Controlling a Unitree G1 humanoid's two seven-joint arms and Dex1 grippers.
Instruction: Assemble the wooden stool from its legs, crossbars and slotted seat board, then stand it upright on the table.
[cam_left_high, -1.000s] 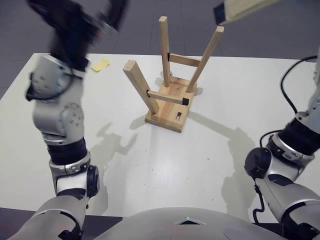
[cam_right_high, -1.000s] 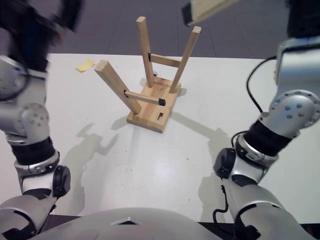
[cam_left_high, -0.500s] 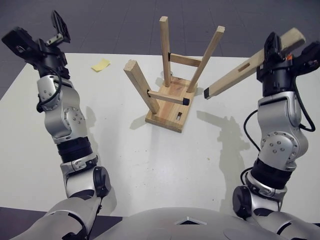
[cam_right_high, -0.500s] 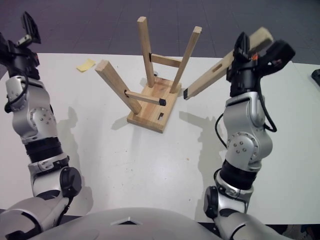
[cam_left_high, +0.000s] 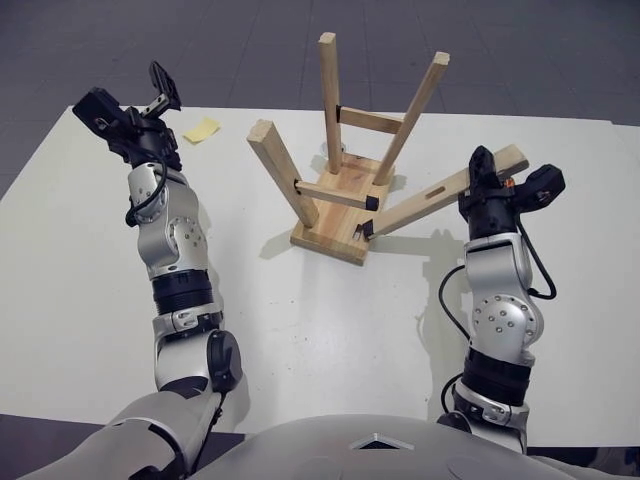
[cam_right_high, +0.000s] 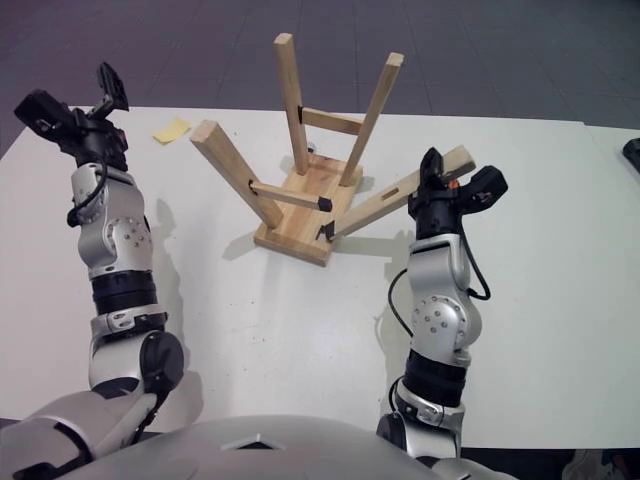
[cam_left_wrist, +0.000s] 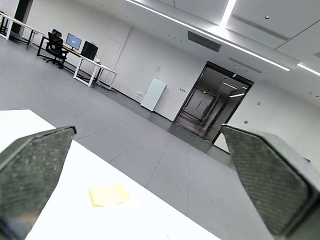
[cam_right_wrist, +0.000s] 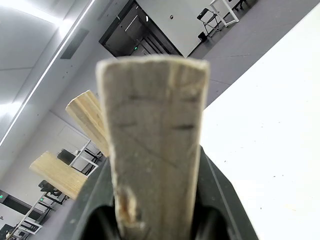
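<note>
We grip the loose leg (cam_left_high: 430, 197) in the clenched fingers of the right gripper (cam_left_high: 497, 180), right of the seat board (cam_left_high: 325, 232). The leg's long axis slants from them down to the board's near corner, dark tip just beside it. The left gripper (cam_left_high: 132, 98), splayed and empty, hangs well left of the board. The right wrist view shows the clamp end-on; the head views show tip against board.

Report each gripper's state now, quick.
Left gripper: open, holding nothing.
Right gripper: closed on the loose stool leg.
</note>
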